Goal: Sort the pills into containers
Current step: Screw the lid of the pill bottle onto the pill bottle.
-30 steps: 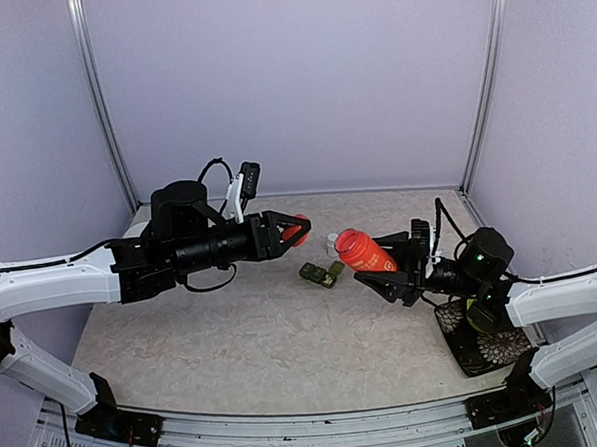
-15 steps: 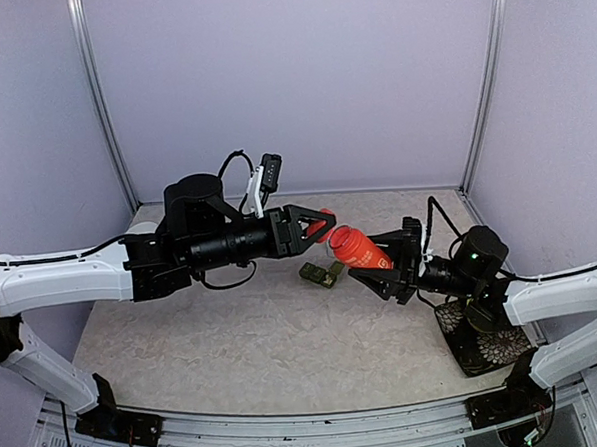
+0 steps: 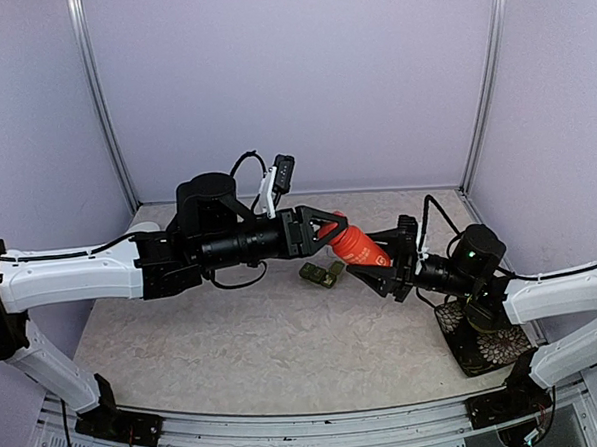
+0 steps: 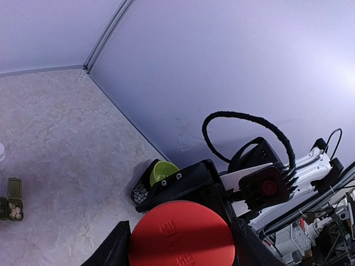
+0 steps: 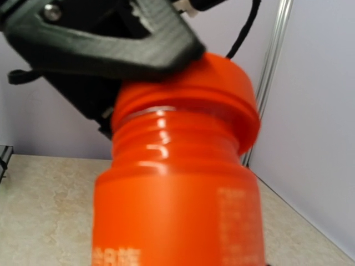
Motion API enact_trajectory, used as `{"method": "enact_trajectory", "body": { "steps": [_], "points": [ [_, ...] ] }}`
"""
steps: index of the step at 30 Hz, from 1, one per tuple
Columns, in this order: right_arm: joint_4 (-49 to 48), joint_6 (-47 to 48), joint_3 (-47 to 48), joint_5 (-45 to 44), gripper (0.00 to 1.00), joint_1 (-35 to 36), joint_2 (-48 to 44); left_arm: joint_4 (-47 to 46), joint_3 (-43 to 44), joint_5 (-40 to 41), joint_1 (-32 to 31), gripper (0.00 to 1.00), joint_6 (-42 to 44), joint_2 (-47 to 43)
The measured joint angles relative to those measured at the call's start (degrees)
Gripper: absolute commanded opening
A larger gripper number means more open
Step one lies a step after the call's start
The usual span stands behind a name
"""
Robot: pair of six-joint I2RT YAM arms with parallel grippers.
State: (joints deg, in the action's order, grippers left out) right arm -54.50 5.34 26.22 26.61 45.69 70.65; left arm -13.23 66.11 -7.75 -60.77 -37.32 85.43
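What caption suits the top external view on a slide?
Left gripper holds the red cap at the mouth of the orange bottle gripped by the right gripper, near the pill box.

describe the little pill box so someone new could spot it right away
On the pale marbled table, look near its middle, just in front of the tilted red-orange bottle. The pill box lies flat there: small, dark green, oblong, much lower than the bottle.

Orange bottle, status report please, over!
Right gripper shut on orange bottle. Left gripper shut on red cap, at the bottle's neck. Pill box lies apart, untouched. Nothing in the way.
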Motion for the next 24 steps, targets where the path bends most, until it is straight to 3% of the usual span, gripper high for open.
{"method": "enact_trajectory", "body": {
  "steps": [14, 24],
  "points": [
    [1.57, 1.38, 0.28, -2.12, 0.28, 0.22, 0.04, 0.63, 0.39, -0.57, -0.11, 0.47, -2.08, 1.38],
    [6.29, 7.87, 1.09, -13.79, 0.28, 3.76, -1.36, 3.76, 2.69, 3.30, 0.04, 0.47, -4.74, 2.82]
  ]
}}
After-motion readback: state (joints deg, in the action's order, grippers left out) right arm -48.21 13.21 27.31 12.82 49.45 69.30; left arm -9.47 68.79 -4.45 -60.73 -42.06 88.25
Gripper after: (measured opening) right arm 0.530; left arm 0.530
